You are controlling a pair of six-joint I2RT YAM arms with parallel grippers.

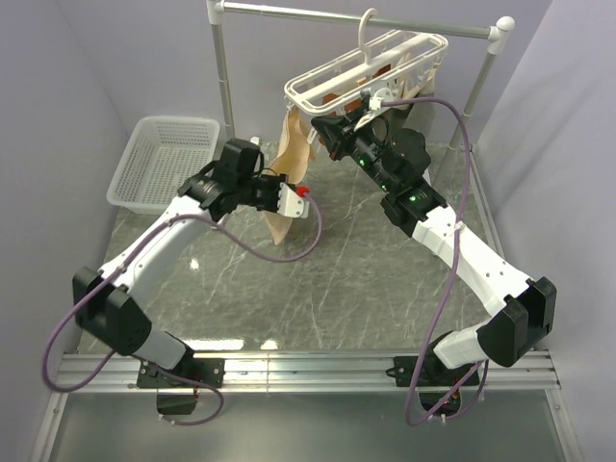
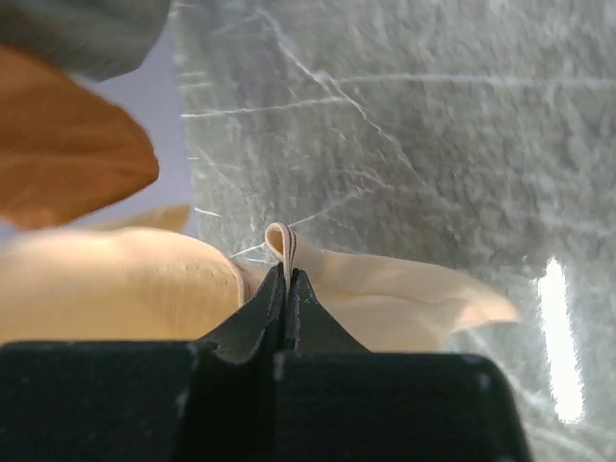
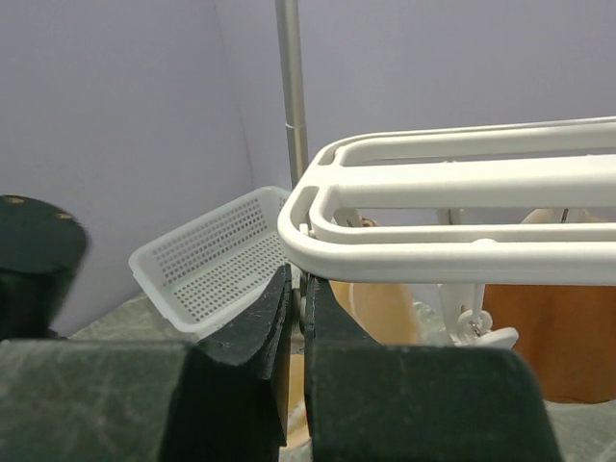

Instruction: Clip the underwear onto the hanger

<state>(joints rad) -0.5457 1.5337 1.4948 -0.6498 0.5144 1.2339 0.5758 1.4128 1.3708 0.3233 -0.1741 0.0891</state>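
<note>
Left wrist: soft, folded beige underwear (image 2: pixel 385 294)

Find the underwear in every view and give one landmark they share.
Top external: underwear centre, hanging below the left end of the hanger.
Left wrist: underwear lower middle, fold pinched by left fingers.
Right wrist: underwear lower centre, beside right fingers, under hanger.
Shared landmark: marble tabletop.

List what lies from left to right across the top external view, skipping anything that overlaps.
White mesh basket → rack's left post → underwear → right gripper → rack's right post.
</note>
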